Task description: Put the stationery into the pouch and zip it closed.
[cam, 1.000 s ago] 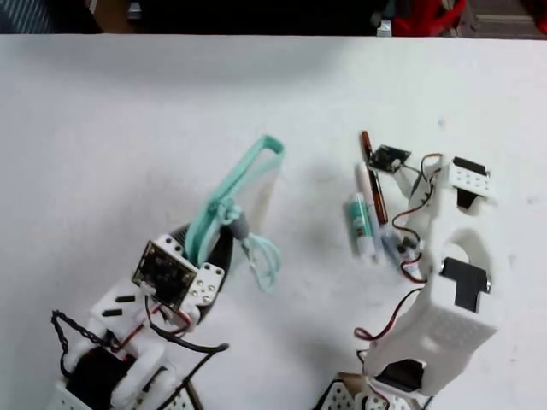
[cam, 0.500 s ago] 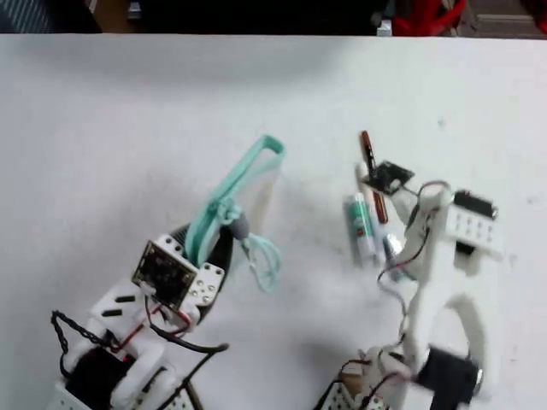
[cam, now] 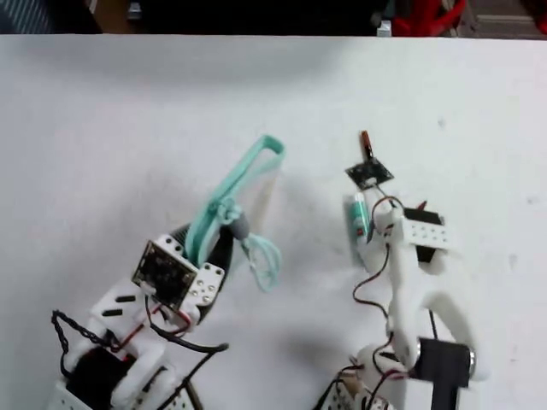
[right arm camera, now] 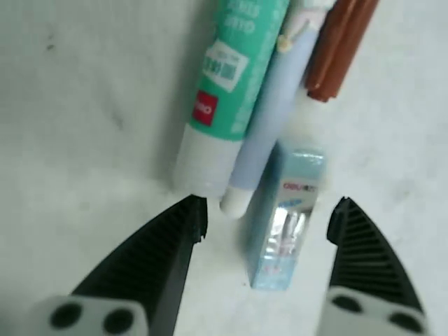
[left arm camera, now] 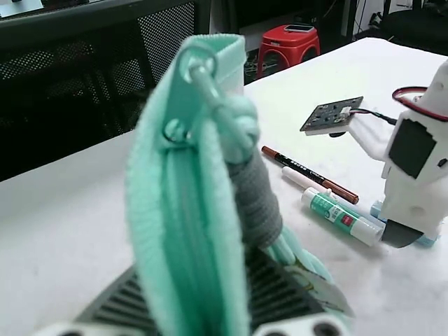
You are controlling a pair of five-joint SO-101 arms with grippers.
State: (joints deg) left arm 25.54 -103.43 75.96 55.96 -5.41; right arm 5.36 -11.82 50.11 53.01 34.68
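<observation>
From above, the left hand sits at the near left of the white surface, clamped on the lower end of the mint pouch, which stands on edge and stretches away from it, with a looped cord lying beside it. To the right and well apart from the pouch, the right hand hangs over a cluster of stationery, where a glue stick and the tip of a brown pen show past the arm. From the left wrist, the pouch rises out of that hand's ribbed pads, zipper edge toward the camera, with a grey pull hanging against it. From the right wrist, the black fingers are spread apart, touching nothing. A pale blue case lies between them. The glue stick, a light blue pen and the brown pen lie side by side, flat on the surface.
</observation>
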